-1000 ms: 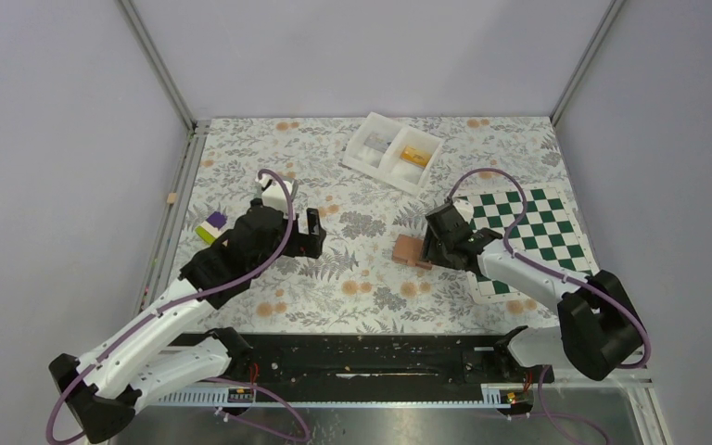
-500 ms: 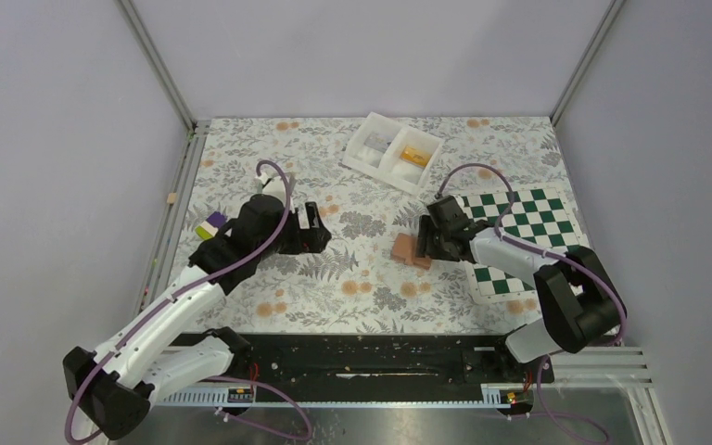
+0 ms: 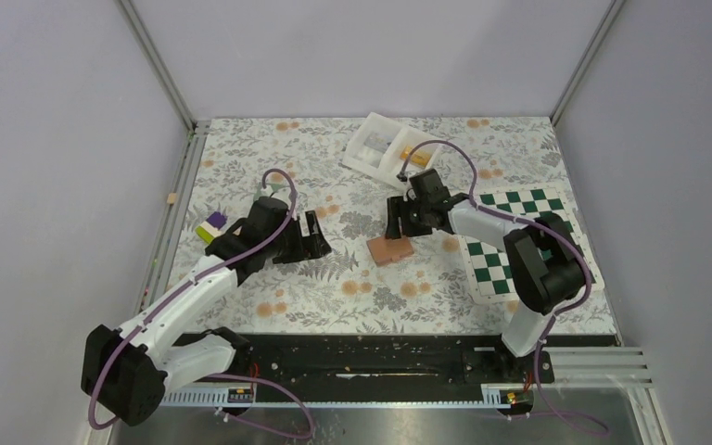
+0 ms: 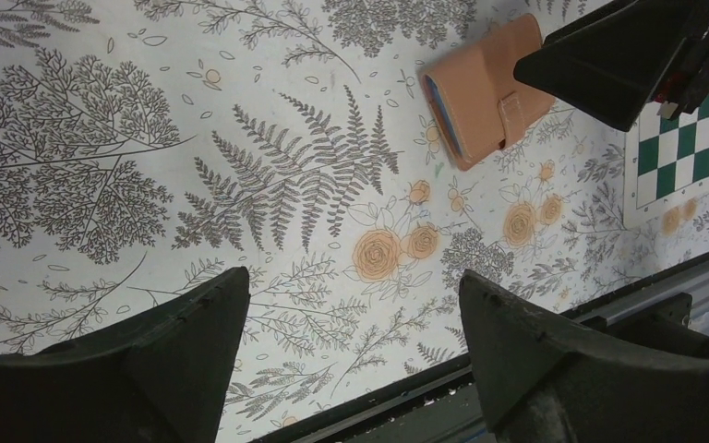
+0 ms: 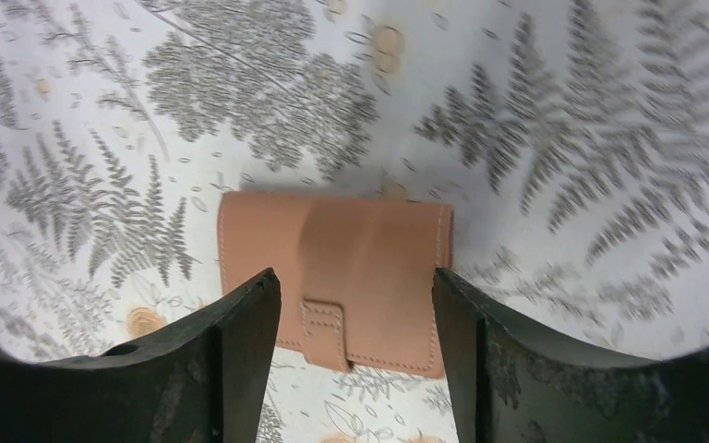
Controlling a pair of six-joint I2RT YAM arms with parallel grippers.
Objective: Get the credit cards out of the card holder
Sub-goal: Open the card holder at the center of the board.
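The tan-brown card holder (image 3: 390,250) lies closed on the floral table, its tab fastened (image 5: 325,328). A light-blue edge shows in the left wrist view (image 4: 480,88). My right gripper (image 3: 397,222) hovers just behind and over the card holder, open, its fingers (image 5: 240,360) framing the cover without gripping it (image 5: 357,295). My left gripper (image 3: 313,236) stands open to the left of the card holder, nothing between its jaws (image 4: 355,305). A purple and a lime credit card (image 3: 209,227) lie on the table at the left, beside the left arm.
A white two-compartment tray (image 3: 371,159) sits at the back centre, close behind the right wrist. A green-and-white chessboard mat (image 3: 496,264) lies at the right under the right arm. The black front rail (image 4: 554,318) runs along the near table edge.
The right arm swung left and toward the back, and its jaws opened wider. The card holder slid a little to the left and turned. The left gripper lowered and turned, jaws slightly narrower.
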